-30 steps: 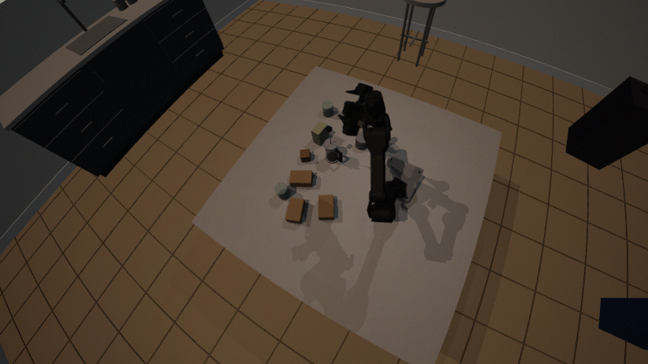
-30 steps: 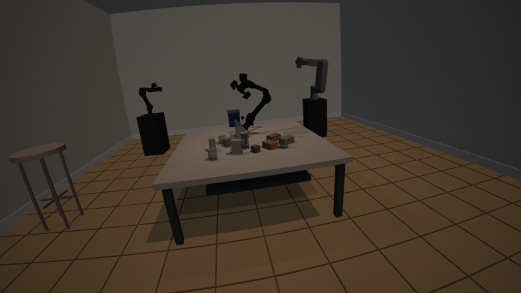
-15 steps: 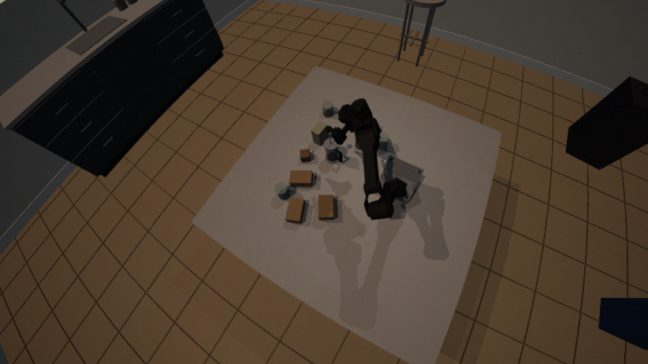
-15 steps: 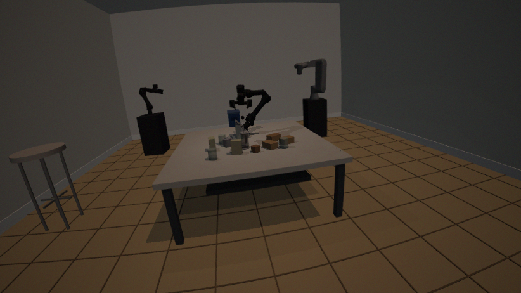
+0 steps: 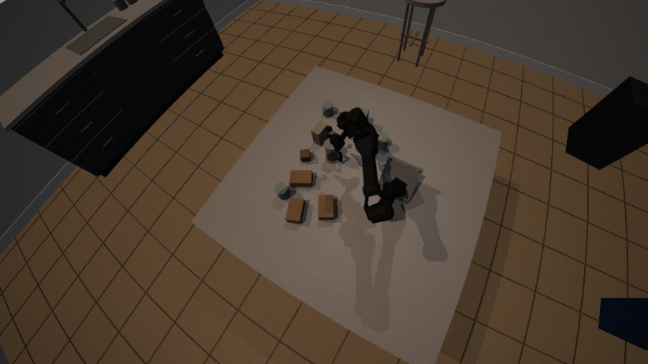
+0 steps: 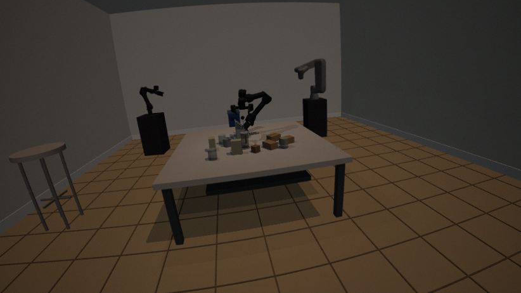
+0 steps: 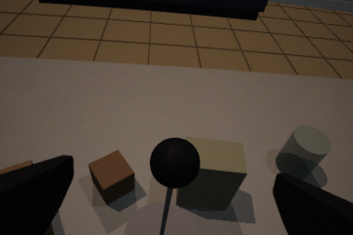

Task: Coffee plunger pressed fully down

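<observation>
1. My gripper (image 7: 176, 174) is spread wide with nothing in it; in the wrist view the two dark fingers sit at the lower corners of the frame, well apart.
2. Between them I see the plunger knob (image 7: 175, 162), a black ball on a thin rod (image 7: 165, 211) that runs down out of the frame. Neither finger touches the knob.
3. The coffee press (image 5: 332, 154) stands upright on the table (image 6: 269, 167), near its middle, just under the wrist of the arm (image 5: 367, 164).
4. Beyond the knob in the wrist view, a pale yellow box (image 7: 214, 172) sits directly behind it, a small brown cube (image 7: 111, 175) is to its left, and a grey-green cylinder (image 7: 303, 151) is further right.
5. From above, three more brown boxes (image 5: 300, 177) and another cylinder (image 5: 282, 190) lie on the table on the side of the press away from the pale box.
6. The exterior view shows the arm folded at the elbow, its wrist bent down over the press; the press itself is too small there for me to judge how high the plunger stands.
</observation>
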Robot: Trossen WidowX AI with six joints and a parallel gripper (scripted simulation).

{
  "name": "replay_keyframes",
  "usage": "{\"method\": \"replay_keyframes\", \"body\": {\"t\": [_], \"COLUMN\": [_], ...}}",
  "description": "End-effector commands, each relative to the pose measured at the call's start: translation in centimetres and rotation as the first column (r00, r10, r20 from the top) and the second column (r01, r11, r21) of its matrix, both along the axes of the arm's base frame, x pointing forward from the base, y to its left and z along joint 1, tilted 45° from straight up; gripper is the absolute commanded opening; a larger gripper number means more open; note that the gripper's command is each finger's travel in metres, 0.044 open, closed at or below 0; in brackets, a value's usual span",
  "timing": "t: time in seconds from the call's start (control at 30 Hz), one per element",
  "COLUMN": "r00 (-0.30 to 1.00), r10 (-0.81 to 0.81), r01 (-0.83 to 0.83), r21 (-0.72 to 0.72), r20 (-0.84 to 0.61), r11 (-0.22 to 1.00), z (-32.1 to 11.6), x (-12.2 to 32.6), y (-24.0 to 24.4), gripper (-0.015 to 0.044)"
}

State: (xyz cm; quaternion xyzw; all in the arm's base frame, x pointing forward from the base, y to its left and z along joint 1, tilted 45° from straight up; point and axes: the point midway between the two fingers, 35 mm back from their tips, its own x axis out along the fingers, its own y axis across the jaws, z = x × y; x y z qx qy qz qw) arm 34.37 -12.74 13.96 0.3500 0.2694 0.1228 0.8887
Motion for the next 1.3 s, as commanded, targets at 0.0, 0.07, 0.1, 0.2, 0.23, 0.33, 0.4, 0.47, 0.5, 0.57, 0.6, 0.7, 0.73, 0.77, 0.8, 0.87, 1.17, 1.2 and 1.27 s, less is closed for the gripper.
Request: {"method": "replay_keyframes", "body": {"t": [0.0, 0.07, 0.1, 0.2, 0.23, 0.33, 0.4, 0.47, 0.5, 0.57, 0.6, 0.7, 0.73, 0.77, 0.8, 0.87, 1.17, 1.2, 1.27], "r00": [1.0, 1.0, 1.0, 1.0, 1.0, 1.0, 1.0, 1.0, 1.0, 1.0, 1.0, 1.0, 1.0, 1.0, 1.0, 1.0, 1.0, 1.0, 1.0], "r10": [0.0, 0.0, 0.0, 0.0, 0.0, 0.0, 0.0, 0.0, -0.001, -0.001, -0.001, -0.001, -0.001, -0.001, -0.001, -0.001, -0.001, -0.001, -0.001], "r01": [0.0, 0.0, 0.0, 0.0, 0.0, 0.0, 0.0, 0.001, 0.001, 0.001, 0.001, 0.001, 0.001, 0.001, 0.001, 0.001, 0.001, 0.001, 0.001], "r21": [0.009, 0.009, 0.009, 0.009, 0.009, 0.009, 0.01, 0.01, 0.01, 0.011, 0.011, 0.011, 0.011, 0.011, 0.011, 0.011, 0.011, 0.011, 0.011], "r20": [-0.012, -0.012, -0.013, -0.012, -0.012, -0.011, -0.011, -0.01, -0.01, -0.009, -0.009, -0.009, -0.009, -0.009, -0.009, -0.009, -0.009, -0.009, -0.009], "r11": [1.0, 1.0, 1.0, 1.0, 1.0, 1.0, 1.0, 1.0, 1.0, 1.0, 1.0, 1.0, 1.0, 1.0, 1.0, 1.0, 1.0, 1.0, 1.0], "z": [-0.6, -0.8, -0.8, -1.0, -1.1, -1.3, -1.4, -1.6, -1.6, -1.7, -1.8, -1.8, -1.8, -1.8, -1.8, -1.8, -1.8, -1.8, -1.8], "x": [0.4, 0.7, 0.8, 1.2, 1.4, 1.8, 2.1, 2.3, 2.5, 2.7, 2.8, 2.8, 2.8, 2.8, 2.8, 2.8, 2.8, 2.8, 2.8], "y": [0.5, 0.6, 0.7, 0.9, 0.9, 1.2, 1.3, 1.5, 1.5, 1.7, 1.7, 1.7, 1.7, 1.7, 1.7, 1.7, 1.7, 1.7, 1.7], "gripper": [0.044, 0.044, 0.044, 0.044, 0.044, 0.044, 0.044, 0.044, 0.044, 0.044, 0.044, 0.0387, 0.0361, 0.0335, 0.0309, 0.0256, 0.0115, 0.0115, 0.0115]}}
